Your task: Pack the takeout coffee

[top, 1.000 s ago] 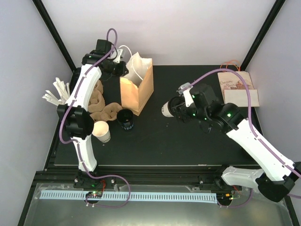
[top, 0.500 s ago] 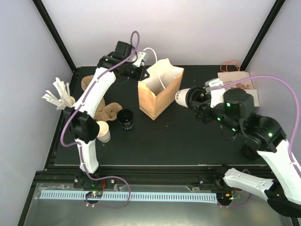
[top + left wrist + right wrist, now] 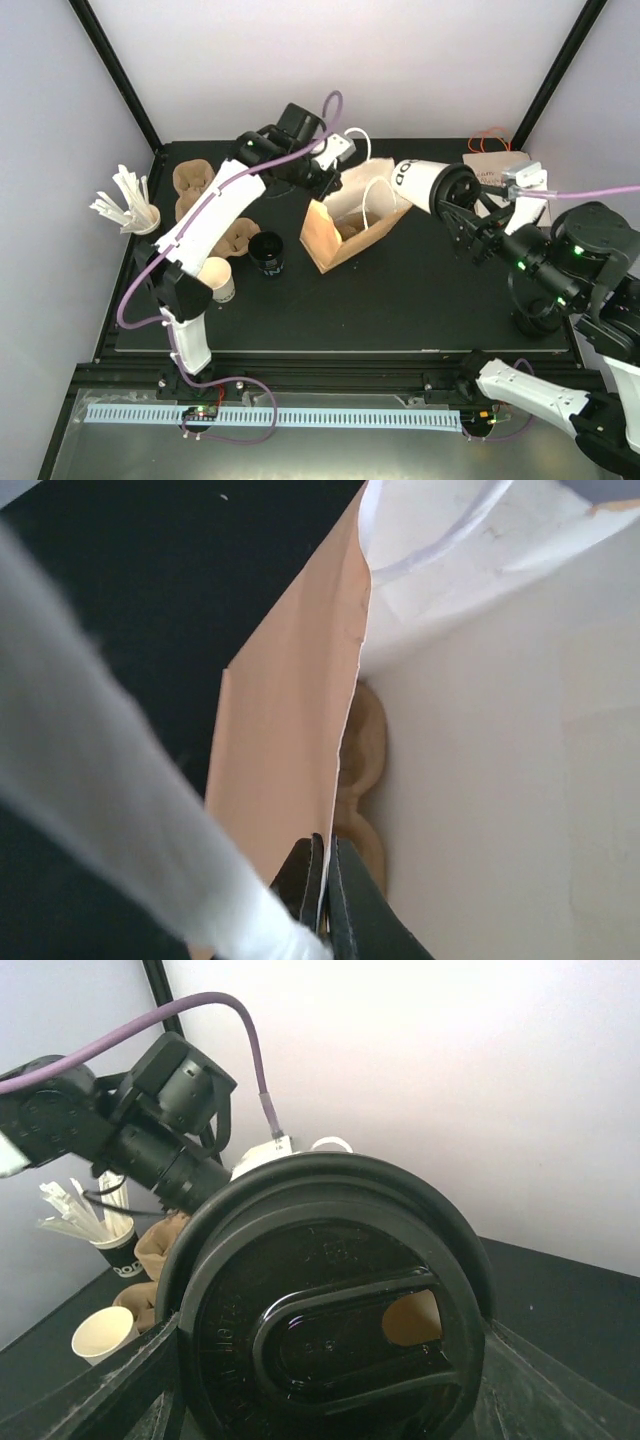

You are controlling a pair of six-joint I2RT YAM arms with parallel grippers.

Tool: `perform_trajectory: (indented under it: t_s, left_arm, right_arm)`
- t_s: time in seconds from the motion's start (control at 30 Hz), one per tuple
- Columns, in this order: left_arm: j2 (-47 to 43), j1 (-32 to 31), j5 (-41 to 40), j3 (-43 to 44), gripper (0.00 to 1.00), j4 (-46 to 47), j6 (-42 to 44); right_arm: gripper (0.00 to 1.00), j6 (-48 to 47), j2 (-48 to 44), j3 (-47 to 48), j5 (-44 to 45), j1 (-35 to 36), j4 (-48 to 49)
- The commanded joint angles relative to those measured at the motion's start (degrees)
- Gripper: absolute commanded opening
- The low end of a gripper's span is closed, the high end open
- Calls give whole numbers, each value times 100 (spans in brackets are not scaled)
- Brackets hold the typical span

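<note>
Fingers first: my left fingers (image 3: 303, 875) are pressed together on the rim of the paper bag (image 3: 345, 215), pinching one thin wall. My right fingers (image 3: 120, 1385) sit either side of the coffee cup (image 3: 425, 183), clamped near its lid end.

Largest is the bag, leaning at the centre of the top view on the black bench (image 3: 400, 290), mouth open toward the right. I judge it light and floppy. The rim is the sensible hold, though thin paper can tear if I pull hard. A brown pulp carrier (image 3: 360, 770) lies inside.

Next, the cup hangs above the bench just right of the bag mouth, lying sideways with its base toward the bag. I judge its paper wall crushable, so I'd grip gently.

Its black lid (image 3: 330, 1330) could pop off under a squeeze.

Dark lettering shows on the white cup wall, and raised text rings the lid. I cannot read either.
</note>
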Motion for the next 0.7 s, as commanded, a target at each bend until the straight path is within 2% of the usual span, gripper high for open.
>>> perform_trajectory:
  t_s: [0.0, 0.13, 0.37, 0.67]
  left_arm:
    - [-556, -716, -1460, -157, 2, -419, 628]
    - [-904, -930, -1985, -688, 2, -309, 512]
    - [-1623, -942, -1627, -1816, 2, 542, 400]
    - [-1838, -957, -1592, -2149, 2, 790, 322]
  right_arm:
    - [61, -70, 390, -10, -6, 24, 271]
    - [60, -88, 785, 58, -35, 23, 104]
    - [58, -189, 911, -415, -743, 25, -361]
    - [57, -171, 612, -1384, -2011, 26, -533]
